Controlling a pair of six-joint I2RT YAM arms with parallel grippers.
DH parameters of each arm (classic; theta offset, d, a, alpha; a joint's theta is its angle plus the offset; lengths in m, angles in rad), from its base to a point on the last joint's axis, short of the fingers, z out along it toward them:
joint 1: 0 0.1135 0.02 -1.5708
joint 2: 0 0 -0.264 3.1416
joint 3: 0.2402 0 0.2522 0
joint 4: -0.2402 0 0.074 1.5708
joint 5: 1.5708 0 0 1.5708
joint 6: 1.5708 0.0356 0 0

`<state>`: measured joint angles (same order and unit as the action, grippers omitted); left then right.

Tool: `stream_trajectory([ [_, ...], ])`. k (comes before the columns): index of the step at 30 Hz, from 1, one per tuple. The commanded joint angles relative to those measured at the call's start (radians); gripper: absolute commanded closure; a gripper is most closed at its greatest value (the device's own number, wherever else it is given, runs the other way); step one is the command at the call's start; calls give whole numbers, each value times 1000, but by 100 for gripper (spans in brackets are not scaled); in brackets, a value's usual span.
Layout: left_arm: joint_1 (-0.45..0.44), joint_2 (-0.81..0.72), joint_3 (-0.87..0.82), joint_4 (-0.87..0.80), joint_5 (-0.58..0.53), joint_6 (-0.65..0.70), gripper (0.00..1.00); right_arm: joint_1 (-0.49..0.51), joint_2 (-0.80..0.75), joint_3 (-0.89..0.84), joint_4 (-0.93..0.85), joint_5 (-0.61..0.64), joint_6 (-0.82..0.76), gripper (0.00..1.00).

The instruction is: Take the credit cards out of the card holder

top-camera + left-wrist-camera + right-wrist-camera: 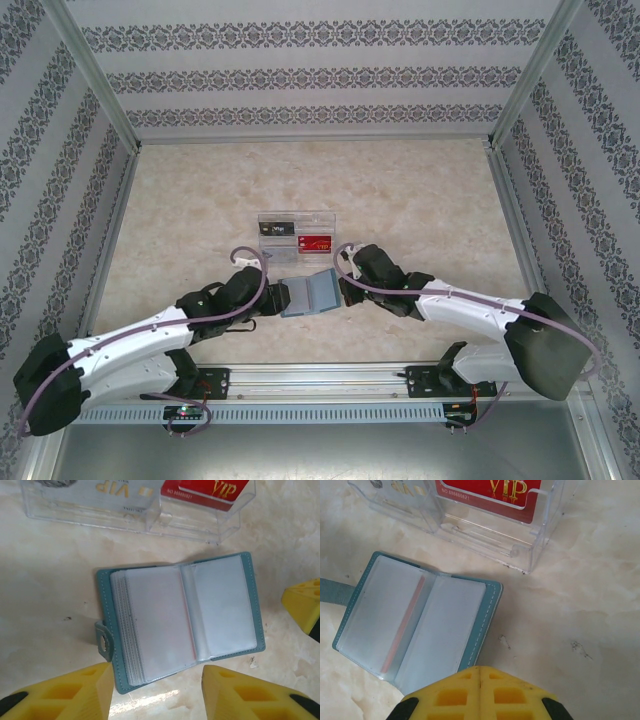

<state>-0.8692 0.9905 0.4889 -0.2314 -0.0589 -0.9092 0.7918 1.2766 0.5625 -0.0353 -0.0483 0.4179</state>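
The teal card holder (308, 294) lies open on the table between my two grippers, its clear sleeves facing up (180, 615). A thin red strip shows through a sleeve beside the fold (402, 630). My left gripper (156, 672) is open, its yellow fingertips apart just short of the holder's near edge, and nothing sits between them. My right gripper (480, 669) is shut, its tip held above the table just to the right of the holder's right cover edge (487, 625). Behind the holder, a red VIP credit card (490, 492) and a grey VIP card (110, 490) stand in the clear tray.
The clear plastic tray (297, 232) with compartments stands just beyond the holder. A teal strap tab (104, 641) sticks out from the holder's left side. The right gripper's yellow finger (302, 605) shows at the holder's right. Patterned walls enclose the marbled tabletop (420, 190).
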Motion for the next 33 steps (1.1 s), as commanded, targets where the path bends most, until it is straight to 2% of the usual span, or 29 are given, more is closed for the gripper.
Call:
stream_trajectory([
  [1, -24, 38, 39, 60, 1, -9, 50, -2, 18, -6, 50, -39, 21, 100],
  [13, -50, 178, 96, 65, -14, 3, 56, -2, 134, 27, 64, -58, 33, 100],
  [33, -50, 333, 97, 79, -55, 0, 60, 3, 197, 31, 58, -68, 56, 100],
])
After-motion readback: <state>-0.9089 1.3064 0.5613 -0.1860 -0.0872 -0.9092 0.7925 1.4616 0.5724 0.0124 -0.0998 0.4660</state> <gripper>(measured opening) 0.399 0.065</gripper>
